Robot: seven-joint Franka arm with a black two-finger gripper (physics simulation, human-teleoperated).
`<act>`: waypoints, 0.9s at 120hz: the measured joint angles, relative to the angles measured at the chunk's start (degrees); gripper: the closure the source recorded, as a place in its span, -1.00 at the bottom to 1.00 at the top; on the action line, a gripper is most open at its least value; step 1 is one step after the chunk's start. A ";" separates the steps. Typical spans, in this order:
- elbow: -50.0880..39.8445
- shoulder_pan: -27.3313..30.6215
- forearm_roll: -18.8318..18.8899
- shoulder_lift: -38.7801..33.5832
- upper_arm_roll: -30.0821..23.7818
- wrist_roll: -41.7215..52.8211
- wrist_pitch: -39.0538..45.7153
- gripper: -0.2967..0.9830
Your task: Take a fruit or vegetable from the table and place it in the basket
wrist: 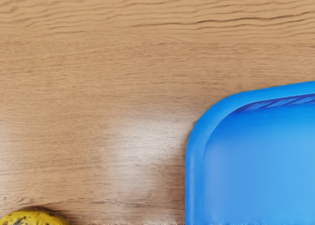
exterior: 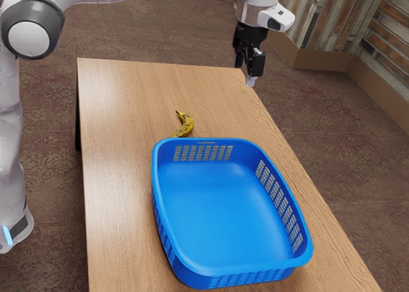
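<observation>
A mottled, reddish-brown floor [exterior: 348, 145] spreads through the exterior view, with patches of darker and lighter tone. Toward the exterior view's upper right, a wall of upright wooden planks [exterior: 329, 17] in weathered grey, brown and rusty orange meets a second wall of planks laid lengthwise [exterior: 391, 39] at a corner. A plain tan baseboard [exterior: 319, 59] runs along the foot of both walls, touching the floor.

By kind, I am counting one banana [exterior: 187, 124], one basket [exterior: 223, 209], one table [exterior: 124, 107] and one robot arm [exterior: 32, 27], remotely operated. Across the exterior and wrist views, I am counting banana and basket once each; objects on the table are totalling two.
</observation>
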 joint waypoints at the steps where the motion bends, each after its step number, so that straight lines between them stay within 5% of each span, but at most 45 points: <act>1: 0.00 0.02 -0.03 0.04 0.01 0.00 -0.03 -0.53; 40: -0.35 2.21 -0.98 0.41 -0.06 1.12 -2.36 -0.53; 80: -14.34 3.19 -1.19 1.15 0.30 7.46 0.63 -0.53; 108: -17.12 5.69 2.35 1.46 0.30 14.83 4.28 -0.53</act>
